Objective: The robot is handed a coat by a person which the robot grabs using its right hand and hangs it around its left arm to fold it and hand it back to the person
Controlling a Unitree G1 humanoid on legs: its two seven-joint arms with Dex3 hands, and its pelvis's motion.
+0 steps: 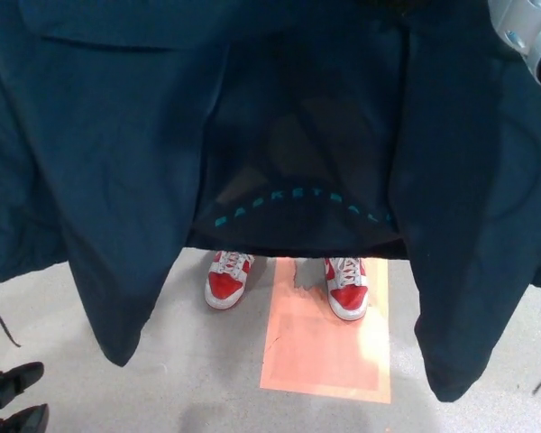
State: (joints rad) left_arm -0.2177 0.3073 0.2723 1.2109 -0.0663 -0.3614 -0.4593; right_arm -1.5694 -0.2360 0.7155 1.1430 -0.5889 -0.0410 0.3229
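dark navy coat (pixel 117 162), hanging open, sleeves dangling

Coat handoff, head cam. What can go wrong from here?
1. The coat fills nearly the whole view and whatever grips it is out of frame, so a slip might go unseen.
2. The left robot hand sits low in the corner, clear of the coat; the dangling sleeve may snag or miss in draping.
3. The person's sneakers stand close beneath the hem; a swinging arm might strike the person.

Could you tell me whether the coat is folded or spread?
Spread out: the coat hangs open across the whole view, not doubled over.
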